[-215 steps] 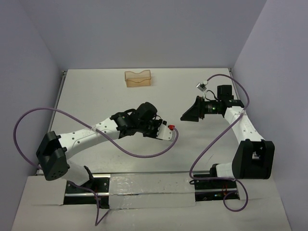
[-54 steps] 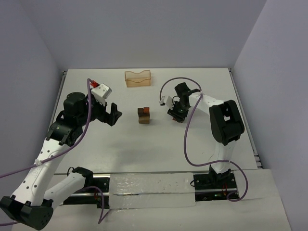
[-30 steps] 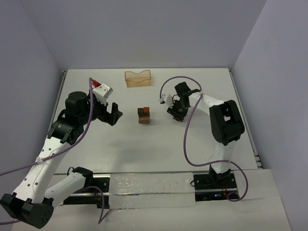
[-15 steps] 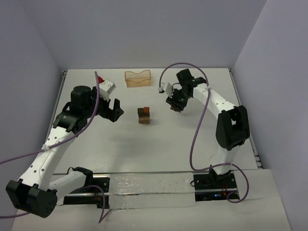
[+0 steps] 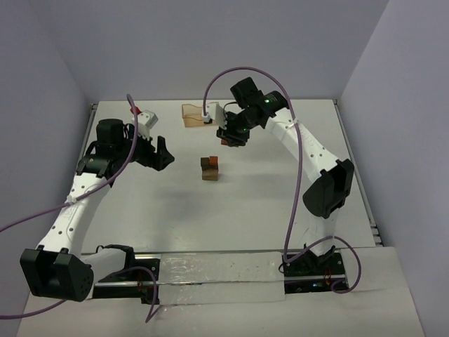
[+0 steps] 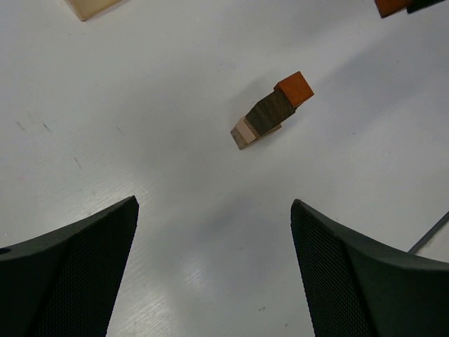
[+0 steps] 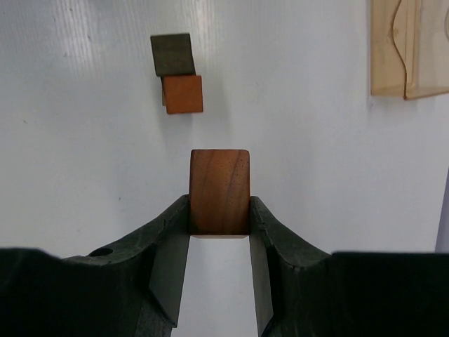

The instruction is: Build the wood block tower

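The wood block tower [image 5: 209, 168] stands mid-table: a tan base with a dark brown cube and an orange-red cube side by side on top. The left wrist view shows the tower [image 6: 270, 112] too, and the right wrist view shows the tower [image 7: 179, 74] from above. My right gripper [image 5: 228, 137] hangs in the air behind and slightly right of the tower, shut on a reddish-brown block [image 7: 219, 189]. The right gripper [image 7: 219, 202] pinches one end of the block. My left gripper [image 5: 161, 155] is open and empty, left of the tower. The left gripper [image 6: 214, 203] faces the tower from a distance.
A pale orange translucent tray [image 5: 196, 114] sits at the table's far edge, partly behind the right wrist. The tray [image 7: 407, 49] lies right of the held block in the right wrist view. Purple cables loop over both arms.
The right arm has risen and swung left and back with the reddish-brown block, now close behind the tower. The left arm has drawn back, jaws now open.
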Controlling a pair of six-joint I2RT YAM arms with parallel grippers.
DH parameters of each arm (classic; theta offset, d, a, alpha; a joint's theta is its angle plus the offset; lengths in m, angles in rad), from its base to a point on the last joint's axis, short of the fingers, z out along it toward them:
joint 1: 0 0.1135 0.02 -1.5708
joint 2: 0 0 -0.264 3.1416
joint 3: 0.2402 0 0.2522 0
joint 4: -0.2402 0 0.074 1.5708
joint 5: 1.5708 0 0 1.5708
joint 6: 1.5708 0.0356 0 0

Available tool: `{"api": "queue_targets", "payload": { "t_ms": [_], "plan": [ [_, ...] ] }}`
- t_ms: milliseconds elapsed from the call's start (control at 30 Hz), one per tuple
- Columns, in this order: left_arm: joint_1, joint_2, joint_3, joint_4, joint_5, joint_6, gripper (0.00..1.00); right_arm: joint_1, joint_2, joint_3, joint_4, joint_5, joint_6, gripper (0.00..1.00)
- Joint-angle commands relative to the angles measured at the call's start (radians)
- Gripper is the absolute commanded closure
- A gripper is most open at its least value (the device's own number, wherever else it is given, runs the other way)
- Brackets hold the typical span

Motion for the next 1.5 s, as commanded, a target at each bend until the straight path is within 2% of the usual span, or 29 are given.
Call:
{"api": "queue_targets", "payload": {
  "t_ms": [0, 167, 600, 900, 1467],
  "plan": [
    [0.046, 0.001, 0.021, 0.091, 0.120, -0.044, 0.06, 0.057, 0.097, 0.138, -0.107, 0.038, -0.002, 1.00],
    [0.125, -0.003, 0.023, 0.112, 0.191, -0.055, 0.05, 0.117, 0.158, 0.199, -0.111, 0.077, 0.011, 1.00],
    [0.160, 0.003, 0.033, 0.116, 0.248, -0.058, 0.05, 0.174, 0.265, 0.328, -0.137, 0.098, 0.036, 0.99],
    [0.168, -0.014, 0.043, 0.119, 0.240, -0.058, 0.01, 0.186, 0.315, 0.342, -0.159, 0.103, 0.025, 0.99],
    [0.168, -0.011, 0.044, 0.121, 0.257, -0.058, 0.01, 0.190, 0.337, 0.320, -0.155, 0.094, 0.019, 0.95]
  ]
}}
